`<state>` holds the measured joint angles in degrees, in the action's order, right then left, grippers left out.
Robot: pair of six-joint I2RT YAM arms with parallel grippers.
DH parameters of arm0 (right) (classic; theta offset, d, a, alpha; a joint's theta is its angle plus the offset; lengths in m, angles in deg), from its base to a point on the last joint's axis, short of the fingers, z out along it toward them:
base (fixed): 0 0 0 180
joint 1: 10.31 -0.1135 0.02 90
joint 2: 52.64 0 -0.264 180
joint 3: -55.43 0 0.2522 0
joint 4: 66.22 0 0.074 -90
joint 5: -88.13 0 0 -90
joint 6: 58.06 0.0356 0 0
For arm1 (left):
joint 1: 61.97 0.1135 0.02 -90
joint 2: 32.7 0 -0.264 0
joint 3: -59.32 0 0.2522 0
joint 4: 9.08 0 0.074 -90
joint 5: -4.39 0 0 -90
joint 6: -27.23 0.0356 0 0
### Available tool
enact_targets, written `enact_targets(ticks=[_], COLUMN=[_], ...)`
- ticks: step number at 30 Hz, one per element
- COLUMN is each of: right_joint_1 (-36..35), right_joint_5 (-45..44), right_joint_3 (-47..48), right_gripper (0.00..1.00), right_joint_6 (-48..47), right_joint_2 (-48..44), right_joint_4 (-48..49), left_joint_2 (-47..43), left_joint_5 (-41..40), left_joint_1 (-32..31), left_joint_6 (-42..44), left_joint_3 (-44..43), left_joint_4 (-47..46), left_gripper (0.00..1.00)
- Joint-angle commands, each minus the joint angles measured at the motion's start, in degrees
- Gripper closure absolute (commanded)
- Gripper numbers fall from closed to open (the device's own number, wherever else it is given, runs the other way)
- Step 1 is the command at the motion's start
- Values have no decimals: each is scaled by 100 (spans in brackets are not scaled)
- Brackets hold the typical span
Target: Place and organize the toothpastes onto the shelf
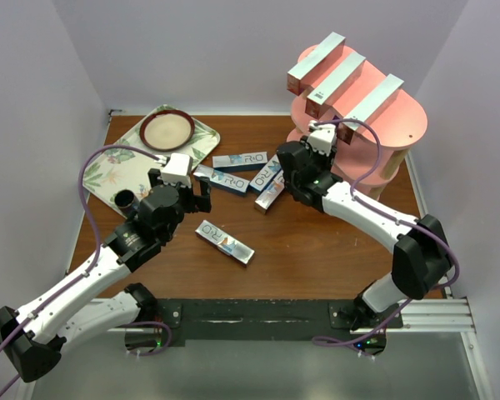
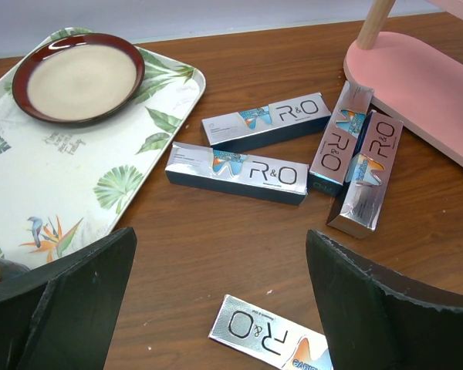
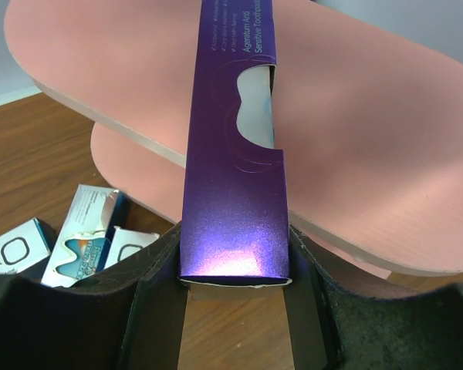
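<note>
left pincer point(image 2: 224, 308) hangs spread above the bench point(image 2: 216, 235), five silver toothpastes point(image 2: 236, 173) lying loose beside the leaf tray point(image 2: 62, 173). right pincer point(image 3: 231, 240) pinches a purple toothpaste point(image 3: 231, 185) laid across the middle board of the pink shelf point(image 1: 404, 125); three more boxes point(image 1: 340, 77) lie across the top board.

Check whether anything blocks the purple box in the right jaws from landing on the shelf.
Nothing visible does. The purple toothpaste box, held by the right gripper, reaches over a bare pink shelf board; the loose boxes lie on the table.
</note>
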<state>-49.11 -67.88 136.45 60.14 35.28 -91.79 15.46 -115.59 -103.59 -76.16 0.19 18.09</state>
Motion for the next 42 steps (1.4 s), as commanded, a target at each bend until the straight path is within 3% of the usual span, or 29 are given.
enact_targets(ticks=[1,3,7,10,22,34,42], right_joint_1=[40,40,49,40,31,31,31], right_joint_5=[-104,-78,18,98,256,116,177], right_joint_3=[191,173,120,15,-135,234,138], right_gripper=[50,49,39,38,51,53,37], right_joint_6=[-43,-61,-17,62,185,-114,-78], right_joint_2=[-38,-38,-73,-126,-249,226,104], right_joint_4=[407,496,513,540,601,1155,1164], left_joint_2=[-17,-26,-26,-26,0,0,9], left_joint_5=[36,45,36,36,53,9,18], left_joint_1=[32,32,32,32,32,32,32], left_joint_6=[-41,-41,-32,-32,-32,-32,-24], left_joint_3=[28,19,28,28,19,19,28], left_joint_4=[-154,-154,-146,-146,-146,-137,-137], left_gripper=[3,3,3,3,3,4,4])
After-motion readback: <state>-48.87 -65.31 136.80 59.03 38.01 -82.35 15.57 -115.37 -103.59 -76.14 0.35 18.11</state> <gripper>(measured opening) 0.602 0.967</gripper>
